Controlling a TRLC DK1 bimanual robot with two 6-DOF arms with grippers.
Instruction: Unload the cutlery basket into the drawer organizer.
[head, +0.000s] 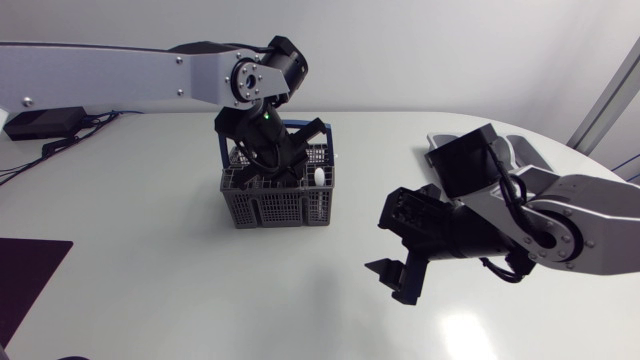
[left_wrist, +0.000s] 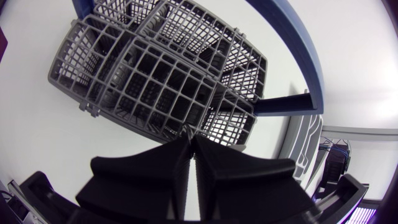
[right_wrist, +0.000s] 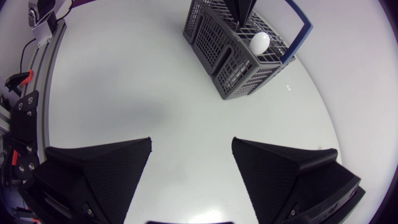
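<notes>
**Figure. Unloading of the cutlery basket, gripper at the grid.** The left gripper (left_wrist: 190, 142) is shown directly over the cutlery basket (left_wrist: 155, 81), its two wedge fingers pressed together at the tips with a narrow gap visible behind them. A thin dark sliver is seen at the tips. Whether this is a handle clamped between them cannot be told. The tips are placed at the basket's upper grid, near the side away from the blue handle (left_wrist: 303, 56). One white rounded item (right_wrist: 260, 42) is seen lying in a compartment at the handle end, and no other contents can be made out. The basket is stood upright on the desk (right_wrist: 155, 93). The right gripper (right_wrist: 191, 142) is held low over bare desk, well apart from the basket, with its fingers spread wide and nothing between them. The drawer organizer (head: 527, 152) is partly hidden behind the right arm at the far right of the desk.

Hazards, as judged:
- With the fingers closed, the grid may be struck rather than entered, and the light basket may be shoved or tipped.
- A finger snagged in the lattice or under the handle may lift the whole basket.
- A thin handle pinched only at the wedge tips may slip out during transfer.
- The path to the organizer is crossed by the right arm, so contact between the arms is possible.
</notes>
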